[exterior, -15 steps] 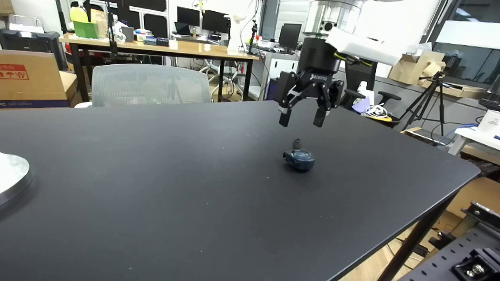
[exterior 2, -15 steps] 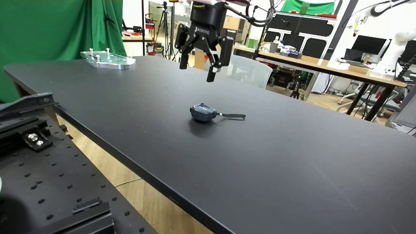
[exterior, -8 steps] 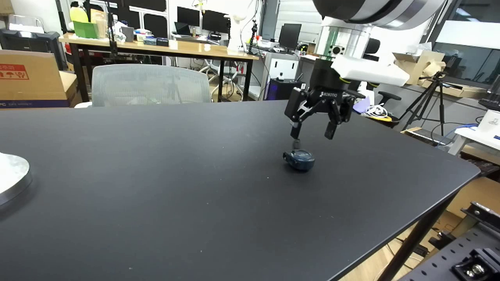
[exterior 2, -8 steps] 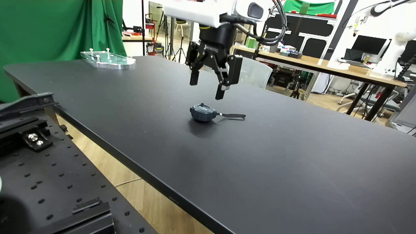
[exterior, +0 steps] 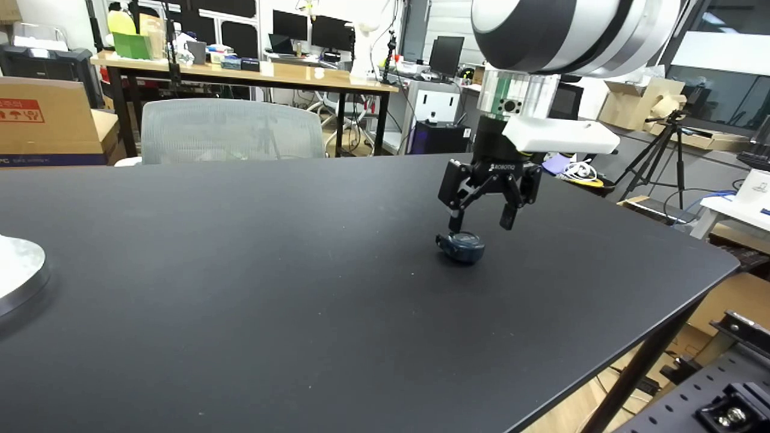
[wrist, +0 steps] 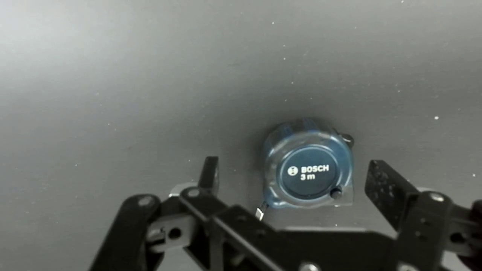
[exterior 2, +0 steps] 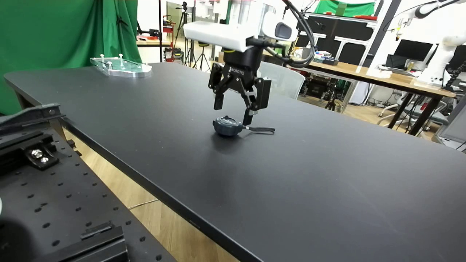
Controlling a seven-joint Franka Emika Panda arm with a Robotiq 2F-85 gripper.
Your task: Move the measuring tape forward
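Right of centre in the wrist view, the measuring tape (wrist: 308, 167) lies flat on the table (wrist: 124, 109), while the fingers (wrist: 389, 194) hang apart to its left and right, presumably to straddle it before gripping.

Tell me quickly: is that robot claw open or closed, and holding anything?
Gripper: open, holding nothing; in the wrist view its fingers flank the measuring tape.
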